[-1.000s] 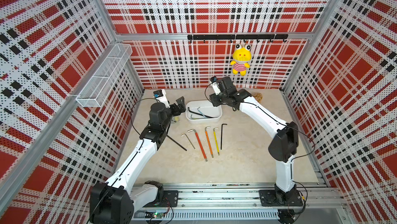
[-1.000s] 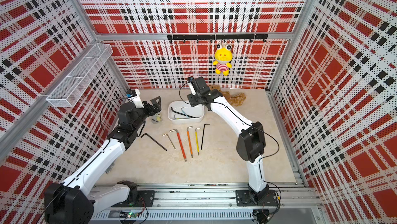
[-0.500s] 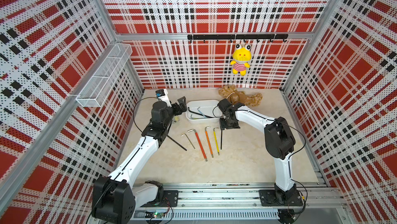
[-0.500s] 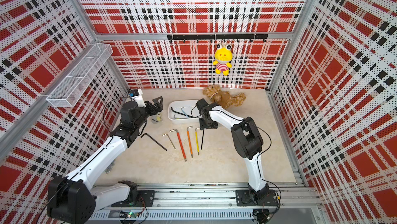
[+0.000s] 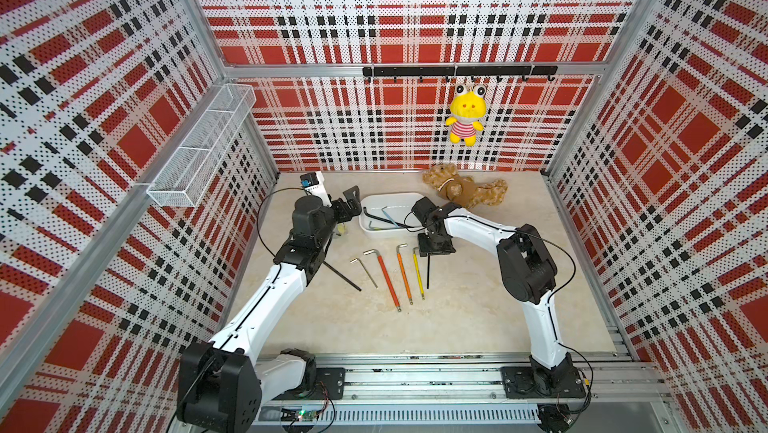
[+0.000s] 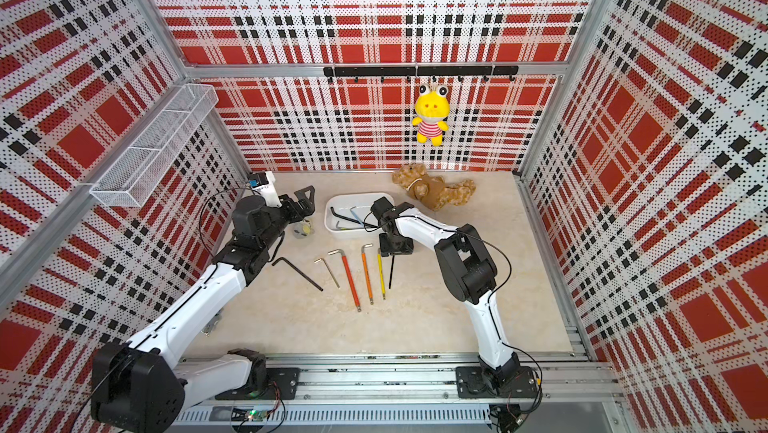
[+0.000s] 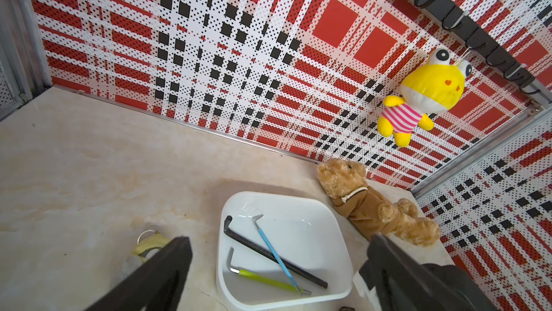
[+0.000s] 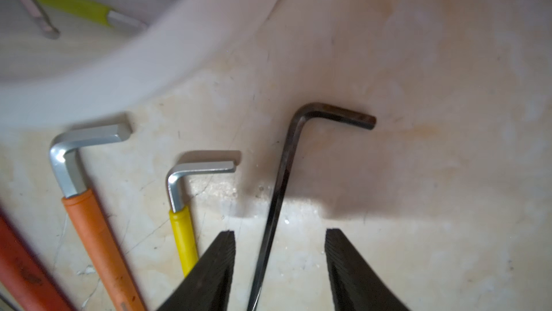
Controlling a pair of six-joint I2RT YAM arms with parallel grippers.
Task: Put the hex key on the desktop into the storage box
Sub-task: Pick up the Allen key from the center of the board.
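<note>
1. Wire-mesh basket (image 5: 203, 148): mounted on the left wall, at 10 o'clock from the centre of the counter (image 5: 478, 306).
2. Left gripper (image 7: 279, 239): jaws spread wide, holding nothing. It hangs above the counter at 9 o'clock from the storage box (image 5: 386, 234), apart from it.
3. Storage box: stands on the counter at 12 o'clock from the row of keys. It contains a long dark hex key (image 7: 248, 242), a blue-sleeved hex key (image 7: 268, 242) lying across it, and a green-sleeved hex key (image 7: 263, 278).
4. Key row on the counter, left to right:
   - second black hex key (image 6: 299, 273), next to the left arm
   - silver hex key (image 5: 365, 271)
   - red-sleeved hex key (image 5: 388, 281)
   - orange-sleeved hex key (image 5: 404, 277)
   - yellow-sleeved hex key (image 5: 418, 275)
5. Black hex key (image 8: 280, 175): lies flat on the counter at the right end of the row, just beside the yellow-sleeved hex key and at 5 o'clock from the storage box, outside it. Its short arm points away from the yellow-sleeved hex key.
6. Right gripper (image 8: 279, 232): points down over the bent end of the black hex key. The jaws stand partly apart, one on each side of the long arm, with a gap on both sides. Nothing is gripped.
7. Teddy bear (image 5: 465, 192): lies on the counter at 2 o'clock from the storage box.
8. Frog plush (image 5: 466, 117): hangs from the hook rail (image 5: 415, 71) on the back wall, at 12 o'clock from the teddy bear.
</note>
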